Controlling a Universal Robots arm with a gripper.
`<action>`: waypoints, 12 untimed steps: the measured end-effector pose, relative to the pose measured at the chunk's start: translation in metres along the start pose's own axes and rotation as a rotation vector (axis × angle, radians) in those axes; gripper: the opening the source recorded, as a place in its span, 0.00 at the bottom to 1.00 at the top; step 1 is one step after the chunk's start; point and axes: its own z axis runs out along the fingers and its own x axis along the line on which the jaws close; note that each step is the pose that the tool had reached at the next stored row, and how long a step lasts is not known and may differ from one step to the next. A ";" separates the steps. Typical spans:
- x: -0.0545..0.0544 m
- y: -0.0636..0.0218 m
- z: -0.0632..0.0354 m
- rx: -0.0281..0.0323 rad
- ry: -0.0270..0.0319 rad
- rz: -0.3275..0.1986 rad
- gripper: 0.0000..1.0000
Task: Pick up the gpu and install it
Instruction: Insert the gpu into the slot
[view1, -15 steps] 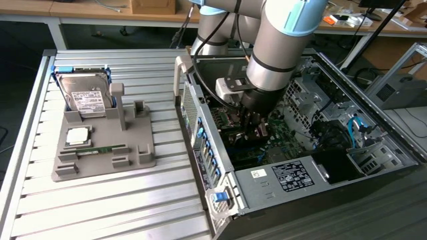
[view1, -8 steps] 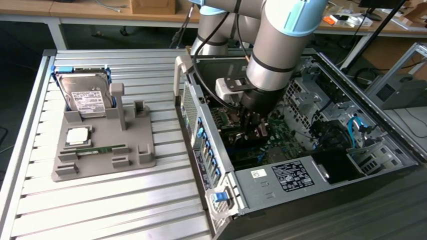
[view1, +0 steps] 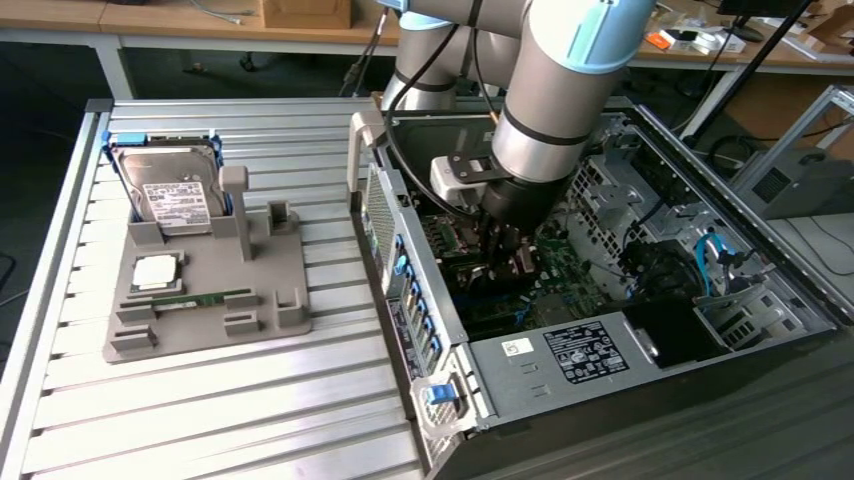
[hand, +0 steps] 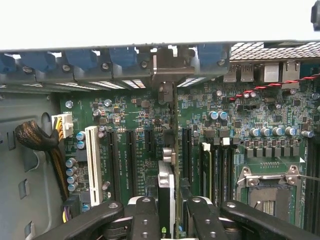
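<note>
- One gripper (view1: 514, 262) is seen at the centre of the exterior view, lowered on the arm into the open computer case (view1: 574, 345).
- Its black fingers (hand: 145, 220) are clamped on the gpu (hand: 166, 190), which is held edge-on and upright between them in the wrist view.
- The gpu is positioned over the green motherboard (hand: 135, 125), among the dark slots near the white slot (hand: 92, 165); whether its edge is seated in a slot cannot be told.
- A processor socket (hand: 267, 187) is seen on the same board, apart from the gpu.
- At the exterior view's left, a grey holder (view1: 274, 290) is laid on the slatted table (view1: 200, 420).
- A hard drive (view1: 180, 195) is propped at the holder's far end, and a processor chip (view1: 156, 270) and a green memory stick (view1: 200, 298) are laid flat on it.
</note>
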 end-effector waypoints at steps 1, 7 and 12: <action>0.000 0.0000 0.0000 0.0000 0.0000 0.000 0.27; 0.000 0.0003 -0.0010 0.0000 0.0005 0.000 0.27; 0.000 0.0006 -0.0026 0.0014 0.0018 0.000 0.27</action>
